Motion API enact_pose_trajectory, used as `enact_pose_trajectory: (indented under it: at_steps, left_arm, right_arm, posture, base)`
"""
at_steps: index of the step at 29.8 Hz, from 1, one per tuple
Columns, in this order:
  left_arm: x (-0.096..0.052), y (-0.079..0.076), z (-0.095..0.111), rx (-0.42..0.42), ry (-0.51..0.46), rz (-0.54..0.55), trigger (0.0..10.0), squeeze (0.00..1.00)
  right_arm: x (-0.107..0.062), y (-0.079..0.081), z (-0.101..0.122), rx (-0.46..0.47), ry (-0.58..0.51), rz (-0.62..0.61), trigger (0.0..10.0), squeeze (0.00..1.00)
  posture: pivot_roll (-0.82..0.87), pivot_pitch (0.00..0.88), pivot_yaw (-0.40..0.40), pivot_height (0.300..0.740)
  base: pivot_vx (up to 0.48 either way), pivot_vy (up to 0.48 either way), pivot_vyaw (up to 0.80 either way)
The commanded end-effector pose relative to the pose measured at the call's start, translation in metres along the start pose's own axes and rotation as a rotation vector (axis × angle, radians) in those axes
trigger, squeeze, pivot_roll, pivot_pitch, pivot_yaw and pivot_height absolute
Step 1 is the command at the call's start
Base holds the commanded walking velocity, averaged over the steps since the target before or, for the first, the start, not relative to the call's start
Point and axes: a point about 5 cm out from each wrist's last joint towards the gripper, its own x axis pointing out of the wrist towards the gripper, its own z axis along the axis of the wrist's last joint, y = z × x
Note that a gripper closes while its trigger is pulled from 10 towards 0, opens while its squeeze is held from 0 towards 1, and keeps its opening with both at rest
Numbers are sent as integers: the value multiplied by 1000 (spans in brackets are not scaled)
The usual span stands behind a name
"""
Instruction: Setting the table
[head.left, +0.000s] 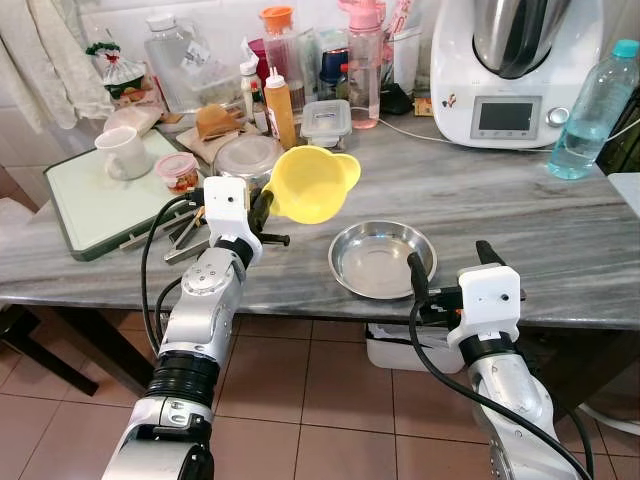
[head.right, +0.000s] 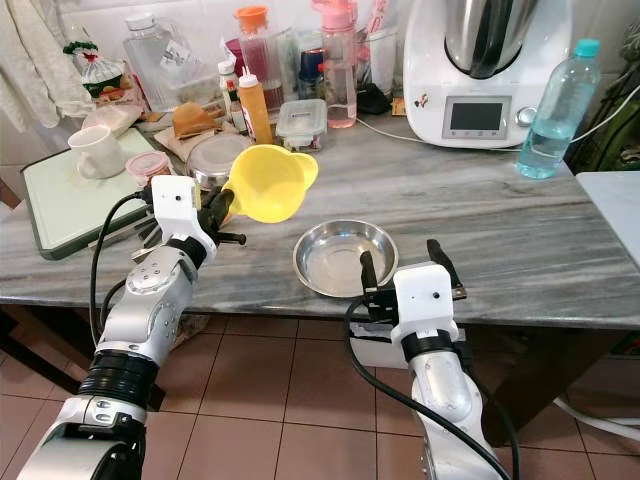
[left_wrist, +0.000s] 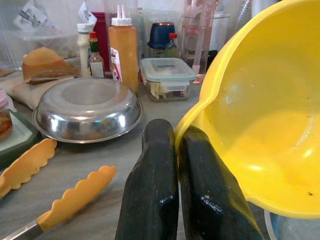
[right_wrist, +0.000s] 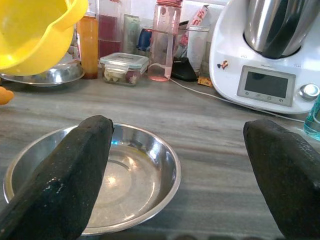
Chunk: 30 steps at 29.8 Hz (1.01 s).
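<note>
Here, at the lower right of the head view, the right gripper (head.left: 446, 272) is hovering at the surface's (head.left: 560, 240) near edge with jaws spread wide and empty, just beside the steel plate (head.left: 382, 258), probably ready to steady it. Centre-left, the left gripper (head.left: 264, 207) is pinching the yellow bowl's (head.left: 312, 183) rim, jaws nearly closed, carrying it tilted above open marble. Farther back, bottles (head.left: 280, 105) are crowding the wall, leaving room only near the front.
</note>
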Motion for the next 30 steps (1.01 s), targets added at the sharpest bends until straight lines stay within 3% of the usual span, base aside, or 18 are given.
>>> enact_pose_trajectory:
  at_steps: [1, 19, 30]
  left_arm:
    - [-1, 2, 5, 3, -17, -8, 10000, 0]
    - [-10, 0, 1, -11, -17, -19, 10000, 0]
    - [-41, 9, -1, -18, -80, 16, 10000, 0]
  right_arm:
    - [-2, 1, 5, 4, -14, -7, 10000, 0]
    - [-1, 1, 4, -2, -14, -22, 10000, 0]
    - [-11, -14, 3, -33, -3, -90, 10000, 0]
  posture:
    - [-118, 39, 138, 740]
    - [-108, 42, 127, 740]
    - [-107, 43, 121, 740]
  base:
    - [0, 0, 0]
    - [280, 0, 0]
    - [284, 0, 0]
